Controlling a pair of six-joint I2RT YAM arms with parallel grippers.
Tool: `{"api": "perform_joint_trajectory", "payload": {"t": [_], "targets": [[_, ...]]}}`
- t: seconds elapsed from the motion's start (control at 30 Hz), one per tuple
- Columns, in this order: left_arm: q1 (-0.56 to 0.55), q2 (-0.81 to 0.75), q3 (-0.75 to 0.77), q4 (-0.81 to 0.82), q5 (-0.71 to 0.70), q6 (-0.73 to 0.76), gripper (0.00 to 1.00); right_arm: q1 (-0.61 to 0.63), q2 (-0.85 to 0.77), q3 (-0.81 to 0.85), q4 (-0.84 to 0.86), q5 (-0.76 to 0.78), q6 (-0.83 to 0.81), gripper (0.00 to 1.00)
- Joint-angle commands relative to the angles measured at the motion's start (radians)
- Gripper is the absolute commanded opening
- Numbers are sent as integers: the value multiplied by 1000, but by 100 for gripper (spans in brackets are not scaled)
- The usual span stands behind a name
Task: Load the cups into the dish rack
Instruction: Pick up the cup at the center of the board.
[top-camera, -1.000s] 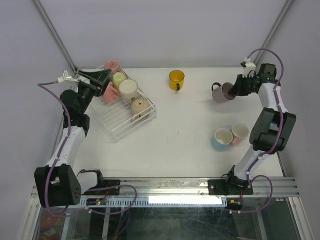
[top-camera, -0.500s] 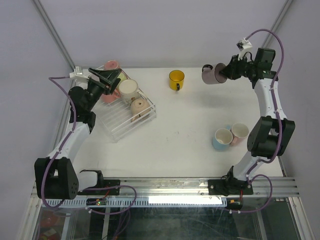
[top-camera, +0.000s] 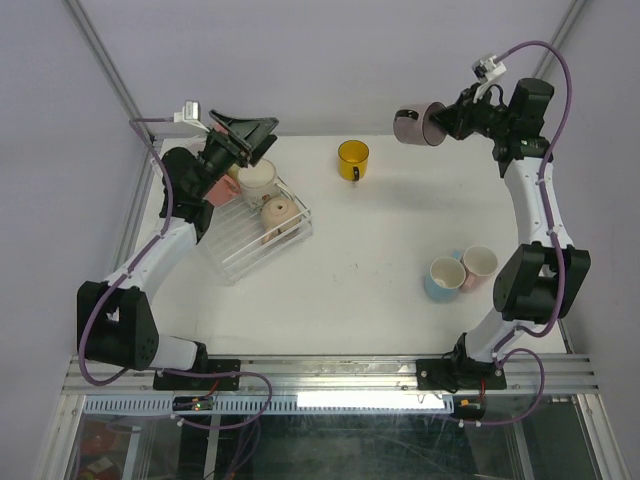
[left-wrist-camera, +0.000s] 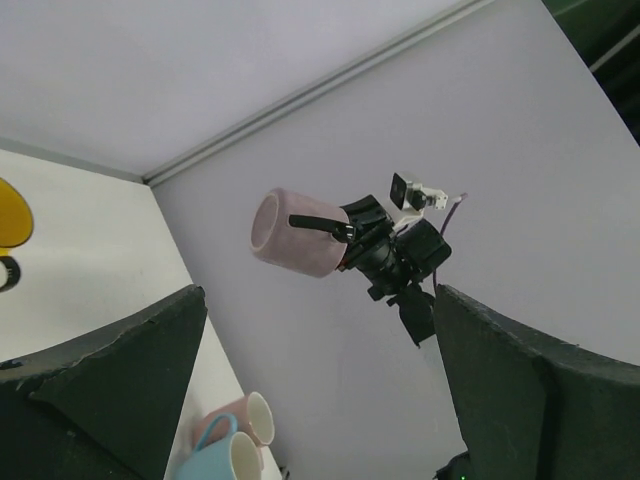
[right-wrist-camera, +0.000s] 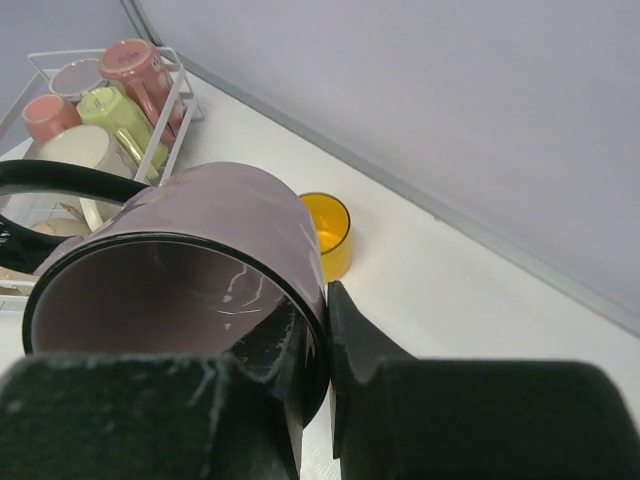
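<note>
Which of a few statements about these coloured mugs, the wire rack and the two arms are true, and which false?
1. The right gripper holds a mauve ceramic mug in the air. True.
2. The glossy yellow mug sits in the white wire dish rack. False: it stands on the white table, outside the rack.
3. The left gripper grips a mug. False: it is open and empty.
4. A light blue mug and a pale pink mug stand together on the table. True.
5. The rack is empty. False: a cream mug and a beige mug, among others, are in it.
</note>
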Motion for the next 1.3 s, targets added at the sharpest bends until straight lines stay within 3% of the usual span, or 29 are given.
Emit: {"api": "perform_joint_trajectory", "payload": {"t": [0.0,0.4,0.7,1.27], "targets": [[-47,31,92,92,45,-22,94,24,-96,37,215,-54,13,0],[-153,171,226,151,104,-53,93,81,-133,29,374,-65,-195,0],[-220,276,305,265,193,-126,93,159,-182,-73,569,-81,-380,0],[-311,358,416,140,292,-40,86,287,-245,-153,656,-83,-549,0]]}}
